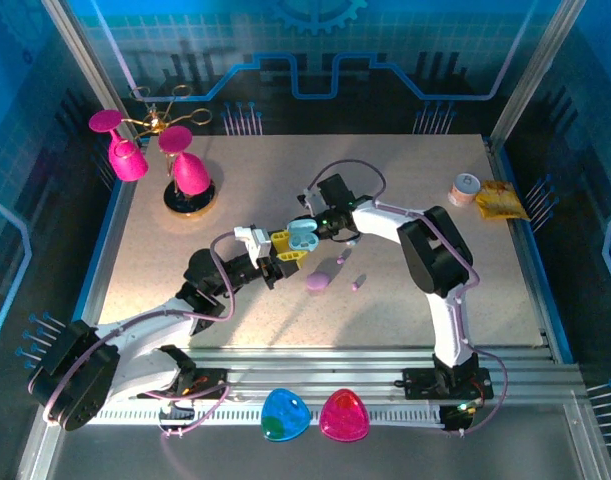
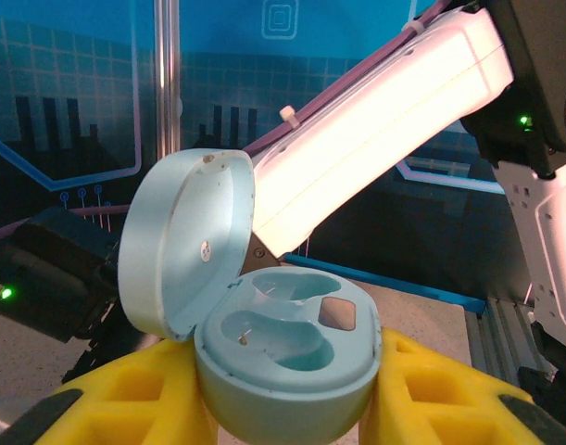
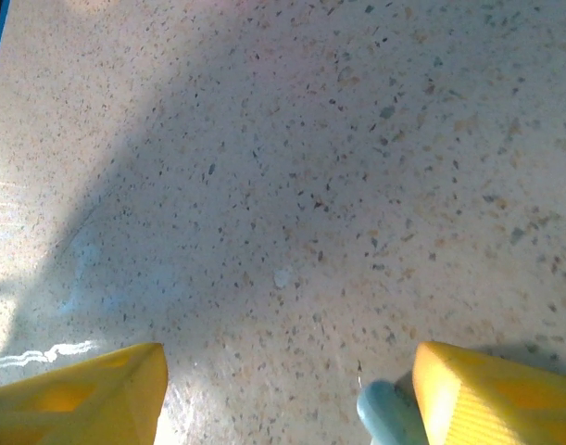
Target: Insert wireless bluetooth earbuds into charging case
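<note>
Roughly mid-table both arms meet over the speckled, stone-look table (image 1: 415,160). In the left wrist view the right arm's glossy white link (image 2: 357,130) blocks much of the background.

Below it the left gripper (image 2: 287,413) is clamped on the pale blue charging case (image 2: 292,371), with a yellow finger (image 2: 134,403) on either side. Their rear parts are cut off by the bottom edge. The case is smooth matte plastic and pebble-shaped, and its lid (image 2: 185,241) is hinged up to the left. It has two moulded wells that look empty, the far one partly hidden by the rim.

The right gripper (image 3: 287,394) is spread wide, with bare table between its yellow fingers (image 3: 79,389). A pale blue rounded nub (image 3: 384,414) sits just beside one finger and is cropped. Earbud or case edge, cannot tell.

The lilac case (image 1: 318,283) lies flat on the table. Two tiny purple earbuds (image 1: 343,260) lie near it, apart from each other, too small to make out their shape.
</note>
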